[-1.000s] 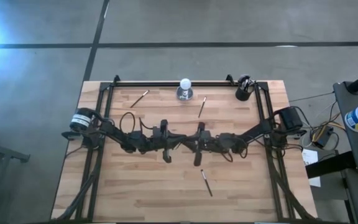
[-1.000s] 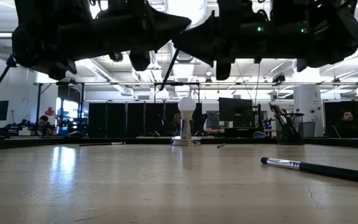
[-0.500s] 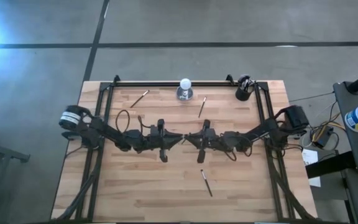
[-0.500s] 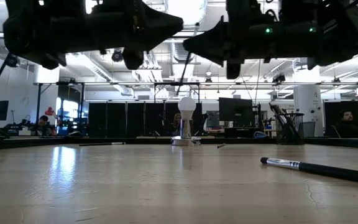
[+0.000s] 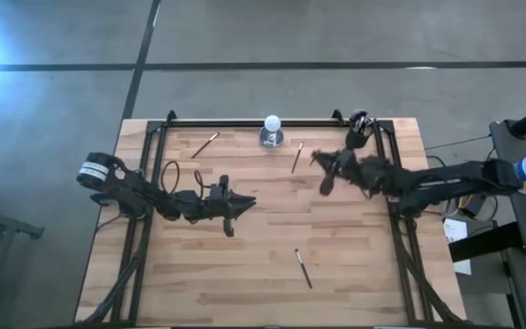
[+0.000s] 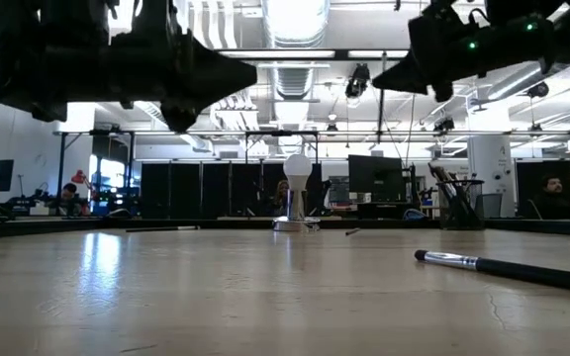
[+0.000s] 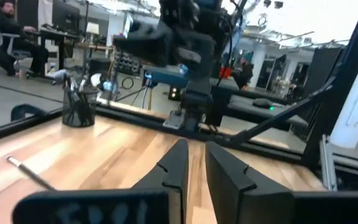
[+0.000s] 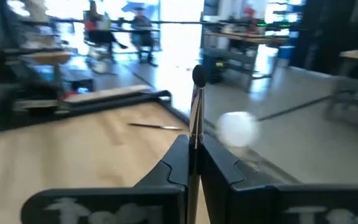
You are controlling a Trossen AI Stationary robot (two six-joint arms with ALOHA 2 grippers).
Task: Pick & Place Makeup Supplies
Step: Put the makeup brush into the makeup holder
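Right wrist view shows my right gripper (image 8: pixel 193 163) clenched on a slim brush (image 8: pixel 196 118) standing up between its fingers; from above that gripper (image 5: pixel 321 164) hangs near the black cup (image 5: pixel 357 134) at two o'clock on the table (image 5: pixel 245 283). My left gripper (image 5: pixel 245 203) hovers near table centre with its fingers nearly closed on nothing. Loose brushes lie at five o'clock (image 5: pixel 303 269), at twelve o'clock beside the white ball (image 5: pixel 272 123) (image 5: pixel 296 156), and at eleven o'clock (image 5: pixel 205 144).
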